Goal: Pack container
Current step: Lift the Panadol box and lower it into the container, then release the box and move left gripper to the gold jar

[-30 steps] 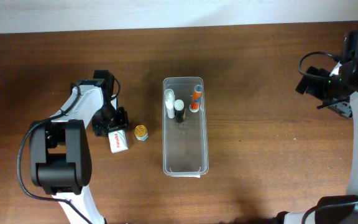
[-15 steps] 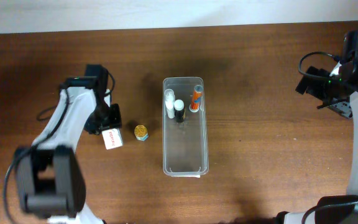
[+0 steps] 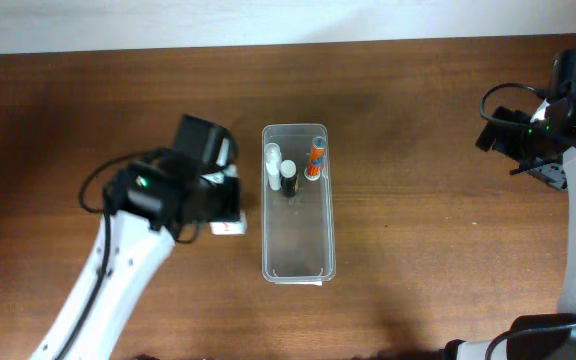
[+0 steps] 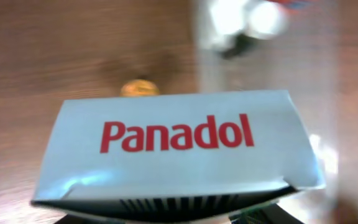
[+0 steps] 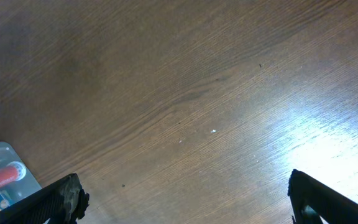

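Note:
The container is a long clear plastic bin at the table's middle. It holds a white tube, a dark bottle with a white cap and an orange tube at its far end. My left gripper is shut on a white Panadol box and holds it raised just left of the bin. A small gold-lidded jar shows beyond the box in the left wrist view; the arm hides it overhead. My right gripper is open and empty over bare table at the far right.
The near half of the bin is empty. The bin's corner with the orange tube shows at the lower left of the right wrist view. The right arm stands at the table's right edge.
My left gripper has lifted the Panadol box off the table and carried it right, from beside the gold-lidded jar to next to the bin's left wall. The right arm has not moved.

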### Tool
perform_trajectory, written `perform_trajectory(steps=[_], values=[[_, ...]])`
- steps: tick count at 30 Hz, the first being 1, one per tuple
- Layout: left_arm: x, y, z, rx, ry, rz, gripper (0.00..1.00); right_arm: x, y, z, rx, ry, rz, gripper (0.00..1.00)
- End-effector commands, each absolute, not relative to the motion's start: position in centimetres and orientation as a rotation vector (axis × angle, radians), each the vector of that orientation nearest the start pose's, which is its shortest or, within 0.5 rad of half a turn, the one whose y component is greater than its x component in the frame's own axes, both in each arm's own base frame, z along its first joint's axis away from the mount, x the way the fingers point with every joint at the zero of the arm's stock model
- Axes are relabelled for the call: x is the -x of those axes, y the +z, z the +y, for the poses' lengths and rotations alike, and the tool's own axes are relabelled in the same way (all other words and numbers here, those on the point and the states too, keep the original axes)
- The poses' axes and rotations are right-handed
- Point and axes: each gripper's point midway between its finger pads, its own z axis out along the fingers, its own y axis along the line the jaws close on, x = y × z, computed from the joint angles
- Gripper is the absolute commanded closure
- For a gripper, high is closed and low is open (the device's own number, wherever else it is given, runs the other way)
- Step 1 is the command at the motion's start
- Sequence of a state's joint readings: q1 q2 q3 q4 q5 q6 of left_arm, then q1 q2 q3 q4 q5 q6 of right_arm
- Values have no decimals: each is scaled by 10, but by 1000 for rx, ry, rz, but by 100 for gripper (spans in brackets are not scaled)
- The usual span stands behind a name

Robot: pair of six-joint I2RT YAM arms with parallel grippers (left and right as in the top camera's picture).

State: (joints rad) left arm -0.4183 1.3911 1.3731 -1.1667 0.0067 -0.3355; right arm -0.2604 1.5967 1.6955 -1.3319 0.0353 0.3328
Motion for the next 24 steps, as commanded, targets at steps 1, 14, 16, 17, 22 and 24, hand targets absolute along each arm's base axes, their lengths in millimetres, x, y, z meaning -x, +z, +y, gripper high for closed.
perform_trajectory(steps=[1,14,16,17,22,24], values=[[-267,218,-166,-128,-348,2737,48,-333,225,-95,-834,-31,2689,2],[-278,171,-231,-291,-250,2752,47,-333,225,-95,-834,-31,2689,2],[-281,156,-235,-297,-229,2785,48,-333,225,-95,-834,-31,2689,1],[-281,147,-238,-304,-227,2810,48,-333,225,-95,-834,-31,2689,1],[-277,117,-242,-326,-187,2906,48,-333,225,-95,-834,-31,2689,2],[-275,102,-241,-328,-153,2947,48,-333,225,-95,-834,-31,2689,2]])
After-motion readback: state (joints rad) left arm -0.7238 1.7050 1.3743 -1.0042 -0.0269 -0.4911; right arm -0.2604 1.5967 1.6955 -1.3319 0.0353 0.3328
